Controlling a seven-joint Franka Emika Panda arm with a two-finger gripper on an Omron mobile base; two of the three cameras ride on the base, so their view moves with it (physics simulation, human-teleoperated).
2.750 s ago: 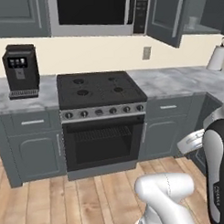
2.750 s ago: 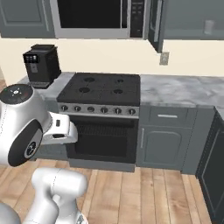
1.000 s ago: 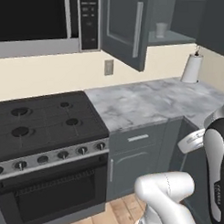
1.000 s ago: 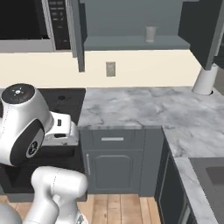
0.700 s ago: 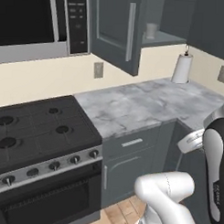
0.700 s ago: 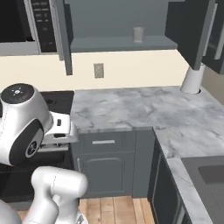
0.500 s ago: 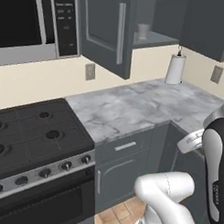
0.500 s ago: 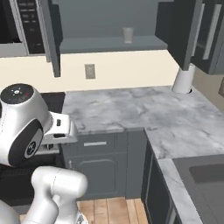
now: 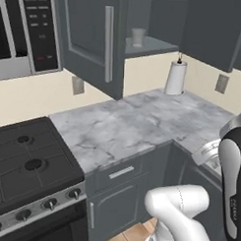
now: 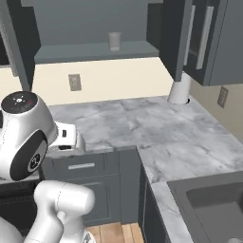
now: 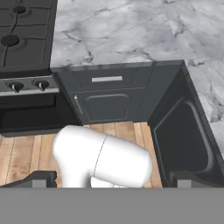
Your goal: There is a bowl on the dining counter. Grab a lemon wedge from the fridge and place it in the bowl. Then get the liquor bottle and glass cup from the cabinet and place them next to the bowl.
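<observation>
Your gripper (image 11: 111, 178) is spread wide with nothing between its tips, which sit at the far left and right of the hand view's bottom edge. It looks down at the wood floor (image 11: 26, 153) in front of the grey base cabinets (image 11: 109, 98), with the stove (image 11: 24, 33) at upper left and the marble worktop (image 11: 131, 30) across the top.

The cup (image 9: 138, 37) stands upright on the shelf (image 9: 149, 45) of the open cabinet (image 9: 91, 38), up high and well apart from your gripper. In the right base view the cup (image 10: 114, 41) sits about mid-shelf (image 10: 95, 51), alone, nothing touching it. The cabinet's door (image 9: 95, 43) is swung out toward you, its silver handle (image 9: 108, 43) vertical. I can't make out a bottle on that shelf from these angles.

Below the cabinet, the worktop (image 9: 137, 128) runs from the stove (image 9: 27, 163) to the corner. A paper towel roll (image 9: 175, 77) stands at the back near the corner, below and right of the cup. A wall outlet (image 9: 77, 85) sits below the open cabinet. The sink (image 10: 213, 199) is on the worktop's right leg, near the lower right of the right base view.

The gripper is above worktop height, pointing down at the floor; the cup is above and ahead of the arm, far out of reach.
</observation>
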